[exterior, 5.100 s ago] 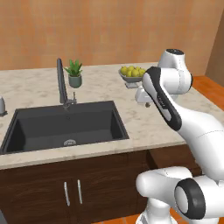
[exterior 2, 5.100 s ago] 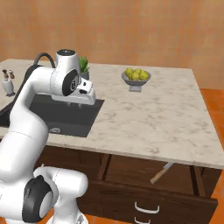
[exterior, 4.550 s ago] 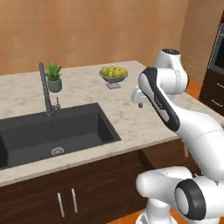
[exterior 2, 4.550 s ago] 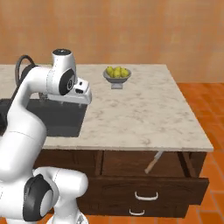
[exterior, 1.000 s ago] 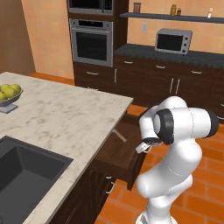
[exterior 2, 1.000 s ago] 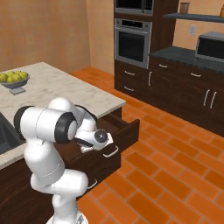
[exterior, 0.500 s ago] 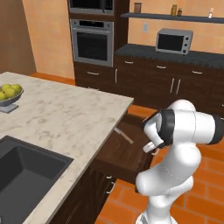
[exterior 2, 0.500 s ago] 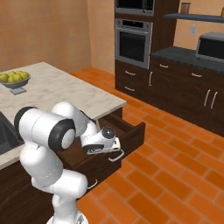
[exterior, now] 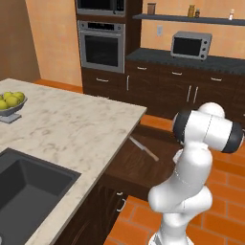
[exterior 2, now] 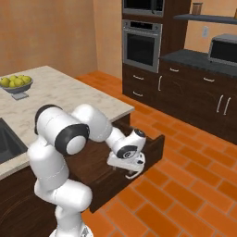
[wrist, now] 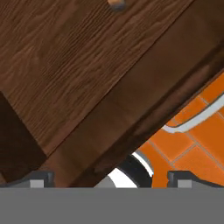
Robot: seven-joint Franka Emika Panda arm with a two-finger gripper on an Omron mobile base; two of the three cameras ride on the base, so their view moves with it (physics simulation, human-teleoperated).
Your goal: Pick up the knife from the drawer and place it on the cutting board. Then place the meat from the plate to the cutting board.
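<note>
Knife retrieval is in hand: the slender silver-bladed, brown-handled knife (exterior: 143, 149) lies mid-frame in the wide dark wooden drawer (exterior: 125, 173). The end effector (exterior 2: 131, 167), jaws spread wide and empty, should be centred over the handle before closing.

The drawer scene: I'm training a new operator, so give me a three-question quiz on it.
1. True or false: the drawer stands pulled out from the island.
2. Where does the knife lie? A) on the countertop B) on the drawer's bottom C) in the sink
3. What sits in the bowl on the countertop?

Key: 1 true. 2 B. 3 yellow-green fruit.
</note>
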